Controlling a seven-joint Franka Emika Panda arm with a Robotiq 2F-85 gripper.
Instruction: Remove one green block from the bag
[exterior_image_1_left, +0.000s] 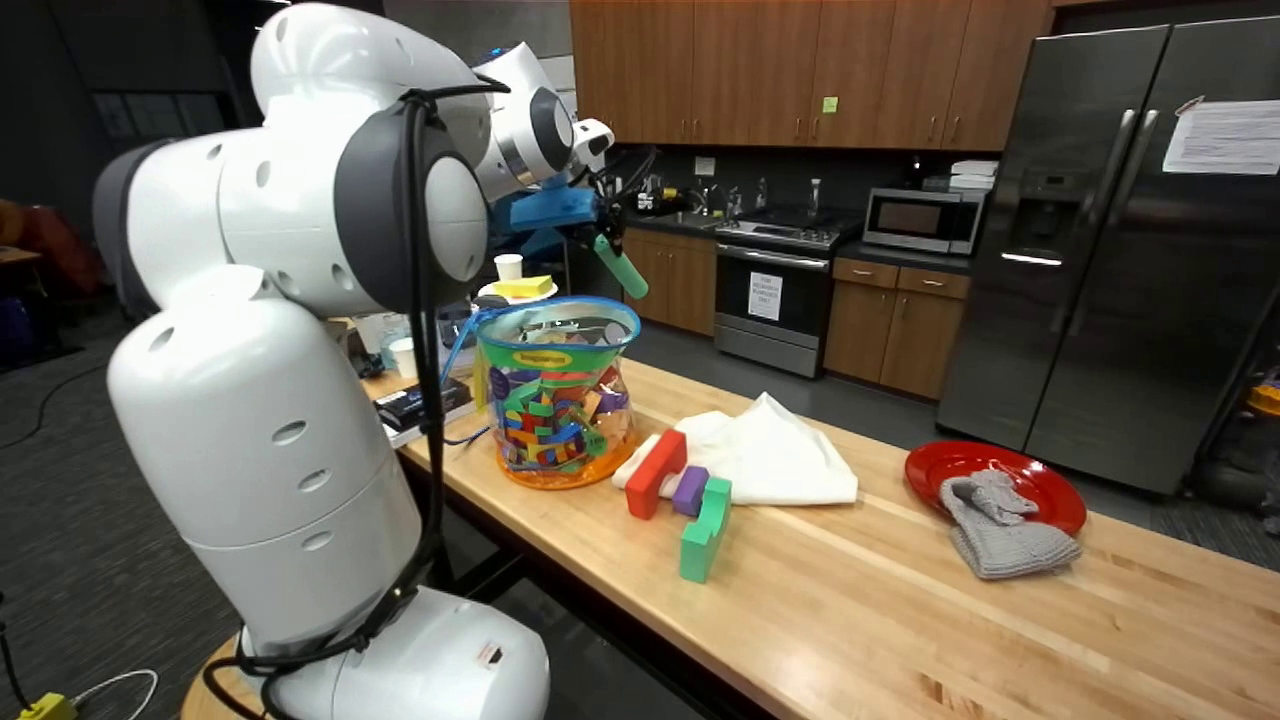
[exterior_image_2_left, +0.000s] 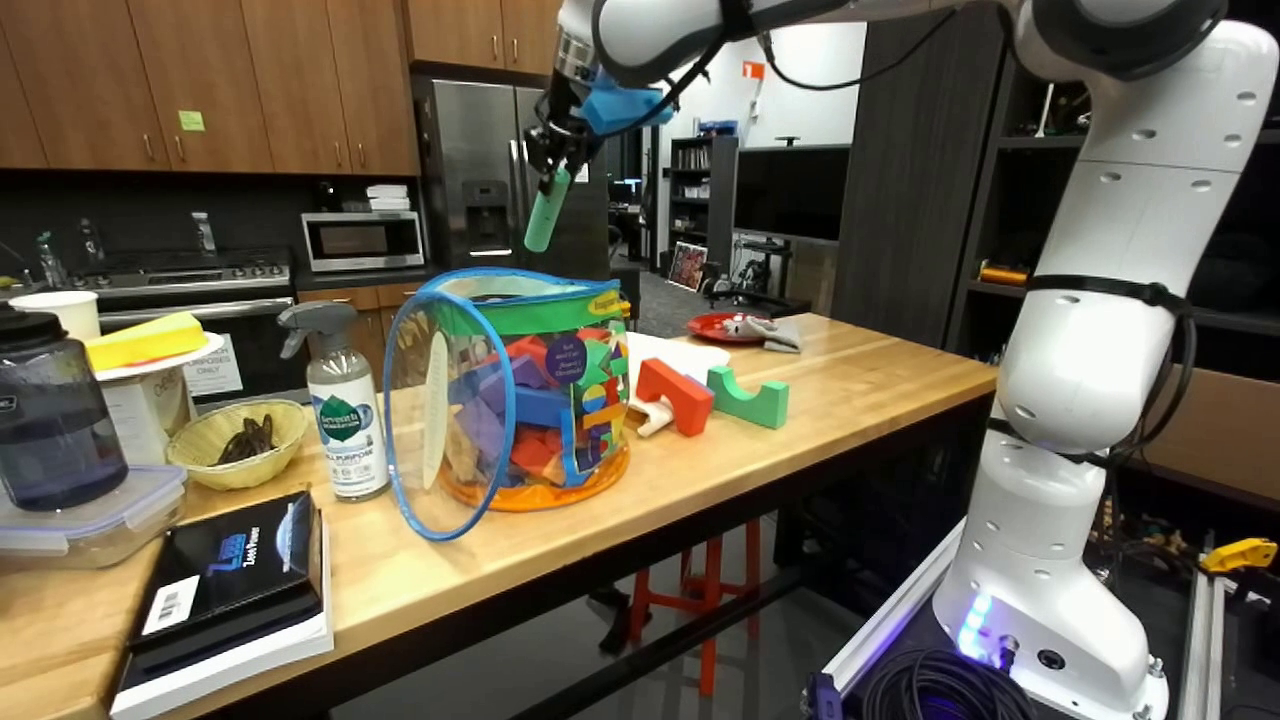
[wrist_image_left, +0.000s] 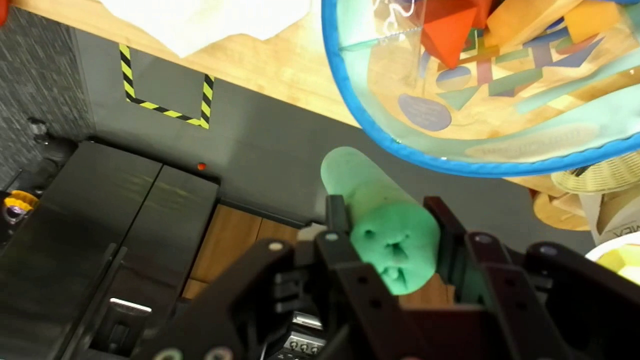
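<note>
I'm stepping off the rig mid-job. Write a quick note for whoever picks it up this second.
Hand: closed on a green cylindrical block, held higher than the bag's rim.
Bag: upright on the table, top open, many coloured blocks inside.
Done: one green block is out of the bag.
Left: probably just setting it down; the task names no spot. The green arch block on the table is a separate piece.
</note>
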